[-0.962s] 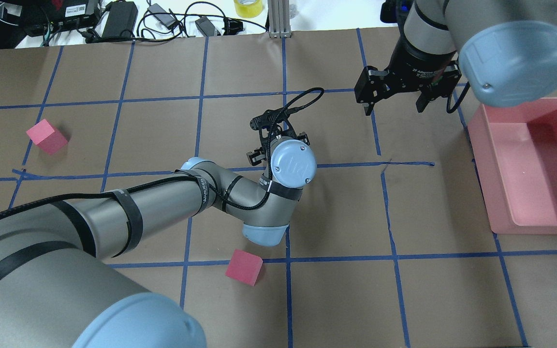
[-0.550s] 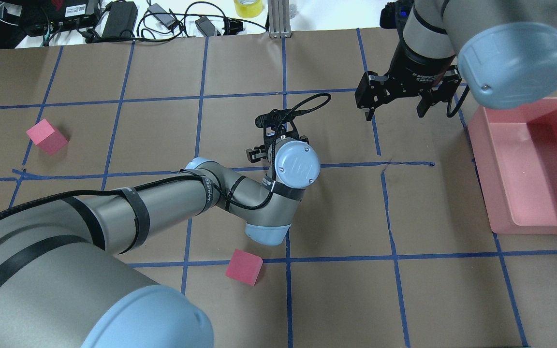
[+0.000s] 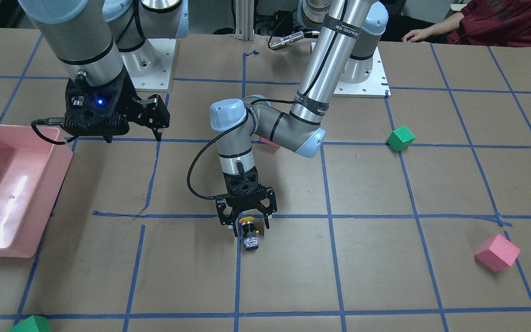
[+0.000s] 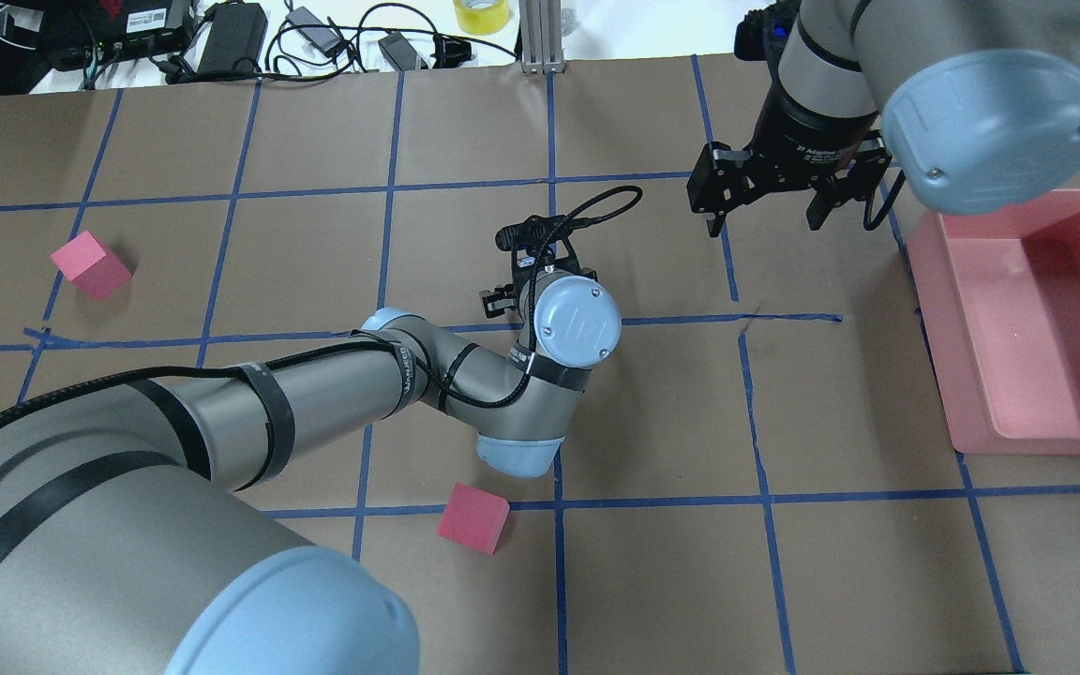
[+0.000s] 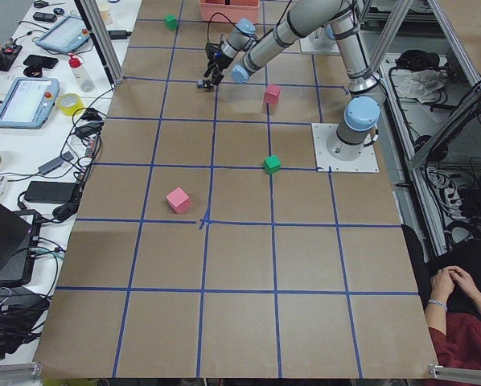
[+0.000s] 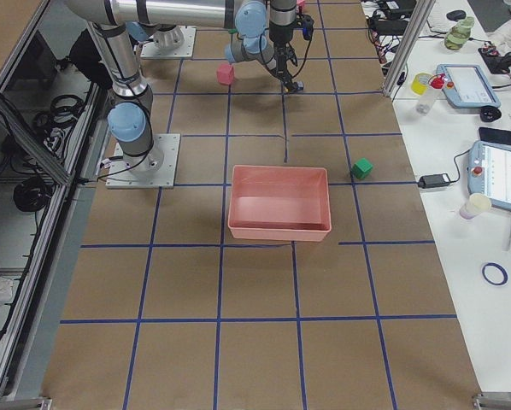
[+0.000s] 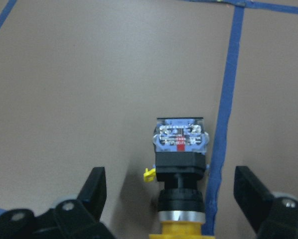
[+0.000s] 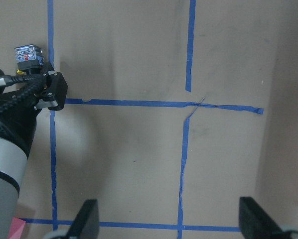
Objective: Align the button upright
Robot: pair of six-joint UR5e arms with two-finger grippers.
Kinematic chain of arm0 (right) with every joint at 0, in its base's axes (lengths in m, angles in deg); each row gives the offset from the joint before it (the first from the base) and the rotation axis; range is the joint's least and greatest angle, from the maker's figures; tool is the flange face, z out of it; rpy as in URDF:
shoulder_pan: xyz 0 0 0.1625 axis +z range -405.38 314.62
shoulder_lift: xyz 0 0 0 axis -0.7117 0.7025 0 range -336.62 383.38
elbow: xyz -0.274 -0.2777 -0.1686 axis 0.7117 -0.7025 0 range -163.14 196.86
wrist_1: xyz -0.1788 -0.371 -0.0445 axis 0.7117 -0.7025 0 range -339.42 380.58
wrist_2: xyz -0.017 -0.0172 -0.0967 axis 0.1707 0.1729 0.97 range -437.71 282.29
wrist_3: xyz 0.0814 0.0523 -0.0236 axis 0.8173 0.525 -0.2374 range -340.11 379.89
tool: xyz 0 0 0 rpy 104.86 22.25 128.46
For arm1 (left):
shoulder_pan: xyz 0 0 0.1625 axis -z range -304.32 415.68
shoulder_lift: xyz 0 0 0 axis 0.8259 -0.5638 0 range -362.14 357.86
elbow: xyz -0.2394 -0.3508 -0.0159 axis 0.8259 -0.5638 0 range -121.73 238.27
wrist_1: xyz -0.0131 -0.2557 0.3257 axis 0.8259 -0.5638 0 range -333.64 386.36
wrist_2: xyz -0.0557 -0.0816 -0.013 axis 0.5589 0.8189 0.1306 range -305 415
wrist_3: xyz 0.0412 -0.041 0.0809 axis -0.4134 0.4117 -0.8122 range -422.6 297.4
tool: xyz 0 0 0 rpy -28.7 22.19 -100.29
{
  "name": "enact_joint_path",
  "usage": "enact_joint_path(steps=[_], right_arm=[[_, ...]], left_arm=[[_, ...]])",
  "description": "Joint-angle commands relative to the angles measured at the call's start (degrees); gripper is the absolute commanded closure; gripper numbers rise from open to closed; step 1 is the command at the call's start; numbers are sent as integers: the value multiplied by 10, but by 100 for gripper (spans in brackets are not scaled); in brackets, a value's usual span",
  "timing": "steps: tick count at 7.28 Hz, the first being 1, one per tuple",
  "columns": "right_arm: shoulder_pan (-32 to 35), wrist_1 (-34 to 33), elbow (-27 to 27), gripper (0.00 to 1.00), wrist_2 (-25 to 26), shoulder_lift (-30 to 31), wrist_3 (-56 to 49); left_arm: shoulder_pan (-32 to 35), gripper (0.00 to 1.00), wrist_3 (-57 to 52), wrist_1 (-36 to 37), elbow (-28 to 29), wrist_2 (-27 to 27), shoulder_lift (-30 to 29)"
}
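Observation:
The button (image 3: 249, 233) lies on its side on the brown paper beside a blue tape line, its yellow cap toward the robot and its silvery-blue contact block away from it. My left gripper (image 3: 250, 227) is open and low over it, with a finger on each side of the cap end, not touching. The left wrist view shows the button (image 7: 180, 149) between the spread fingers (image 7: 95, 189). My right gripper (image 4: 765, 211) is open and empty, raised near the pink bin. The overhead view hides the button under my left wrist.
A pink bin (image 4: 936, 319) stands at the robot's right. Pink cubes (image 4: 90, 264) (image 4: 472, 517) and green cubes (image 3: 400, 139) (image 3: 30, 325) are scattered on the table. Cables and power bricks (image 4: 231, 37) line the far edge.
My left wrist has shifted slightly to the right over the button. The right gripper has barely moved. Both stay open.

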Motion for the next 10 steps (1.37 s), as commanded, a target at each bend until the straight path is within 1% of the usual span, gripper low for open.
enact_joint_path(steps=[1,2,3,4,5,7,8,9,10], right_arm=[[-3,-4,-11,0,2,3,3],[-3,-1,-12,0,21,4,3],[-3,2,-12,0,47,5,1],[0,9,-15,0,53,10,2],[-1,21,-15,0,54,15,4],[-4,22,-14,0,55,15,11],[-3,24,-15,0,56,15,26],[-4,22,-26,0,69,18,39],[-4,21,-35,0,88,20,42]], left_arm=[[0,28,1,1,1,-1,0],[0,29,4,13,0,-1,0],[0,36,4,14,0,-2,0],[0,40,5,14,0,-2,0],[0,52,5,15,0,-2,1],[0,83,5,15,0,-2,5],[0,86,5,15,0,-1,9],[0,89,5,14,0,-1,10],[0,89,3,13,0,2,15]])
